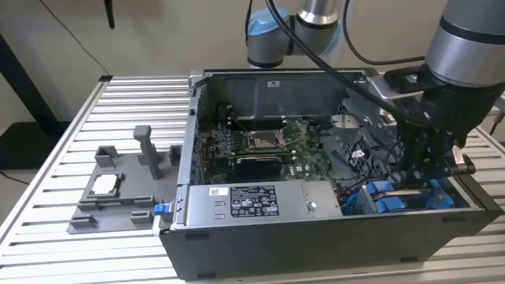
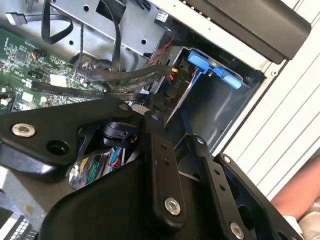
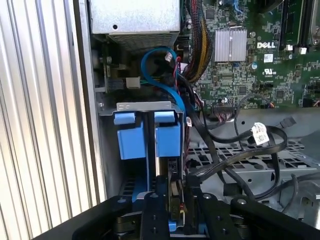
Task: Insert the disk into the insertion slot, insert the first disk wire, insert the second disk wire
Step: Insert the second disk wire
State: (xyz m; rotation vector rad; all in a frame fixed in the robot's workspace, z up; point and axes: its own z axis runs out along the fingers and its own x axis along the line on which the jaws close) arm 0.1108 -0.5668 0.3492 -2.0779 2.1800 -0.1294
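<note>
We judge the disk (image 3: 145,135) already seated in the insertion slot (image 3: 142,107) just ahead of our hand (image 3: 175,210), whose fingers are around the disk, wiring unfinished.

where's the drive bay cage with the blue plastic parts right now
The grey drive-bay cage with blue plastic parts sits inside the open computer case, at its lower corner on the exterior view's right, beside the grey labelled power-supply box, with the black gripper just above it.

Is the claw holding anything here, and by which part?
Apparently yes: the claw has the disk between its fingers, by its sides, at the insertion slot.
</note>
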